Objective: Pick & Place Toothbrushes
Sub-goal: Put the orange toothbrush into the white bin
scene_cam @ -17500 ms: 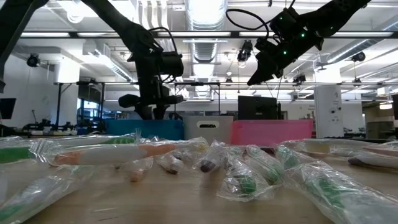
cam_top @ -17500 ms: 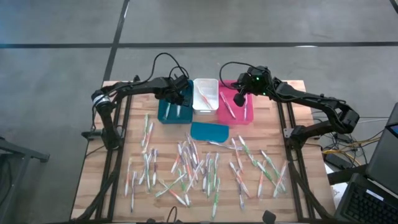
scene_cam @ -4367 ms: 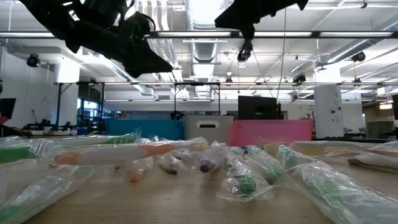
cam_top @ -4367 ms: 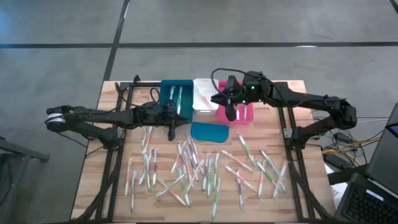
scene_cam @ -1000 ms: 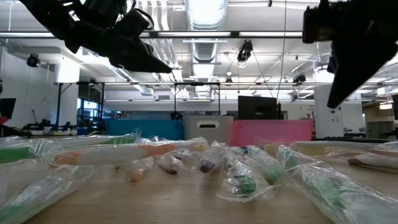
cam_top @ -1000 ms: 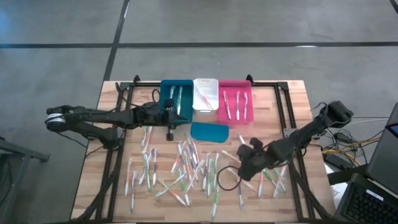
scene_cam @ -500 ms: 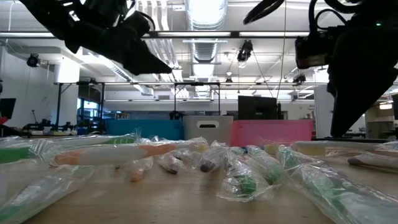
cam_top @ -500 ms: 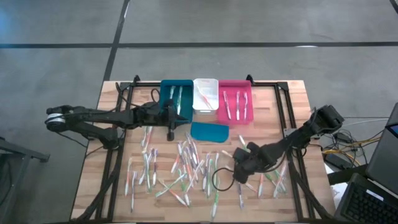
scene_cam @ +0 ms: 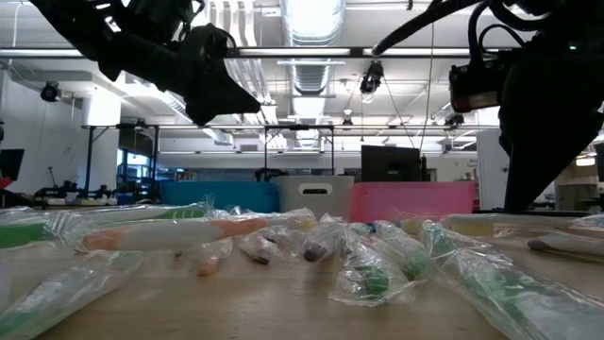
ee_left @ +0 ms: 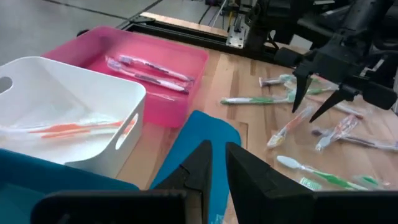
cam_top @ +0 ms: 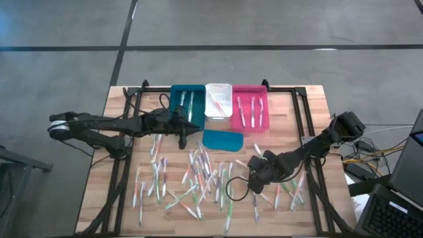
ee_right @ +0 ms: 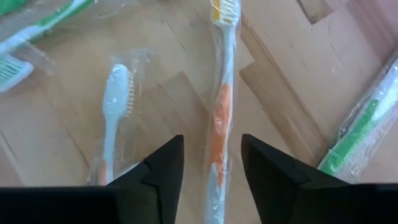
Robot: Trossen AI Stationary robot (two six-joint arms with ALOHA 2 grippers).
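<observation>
Right claw: your right claw (ee_right: 210, 163) is low over the scattered toothbrushes (cam_top: 205, 175) on the right half of the counter (cam_top: 310, 96). Its fingers stand apart, released, one on each side of an orange-handled brush (ee_right: 219, 118) in a clear wrapper. You can see wood between each finger and the brush; whether the tips touch it cannot be told. Nothing is gripped.

Left claw: your left claw (ee_left: 216, 163) hangs over the counter just in front of the teal bin (cam_top: 187, 106), beside the flat teal piece (cam_top: 222, 139). Only a narrow slit shows between its fingers, and you can see nothing held between them.

Toothbrushes: most lie loose in wrappers across the near half of the counter, well apart from the bins. Two lie in the teal bin, an orange one in the white bin (cam_top: 218, 100), and three in the pink bin (cam_top: 250, 106).

Neighbours of the target: a white-headed brush (ee_right: 112, 112) lies just beside it on one side, and a green-handled one (ee_right: 360, 134) on the other.
</observation>
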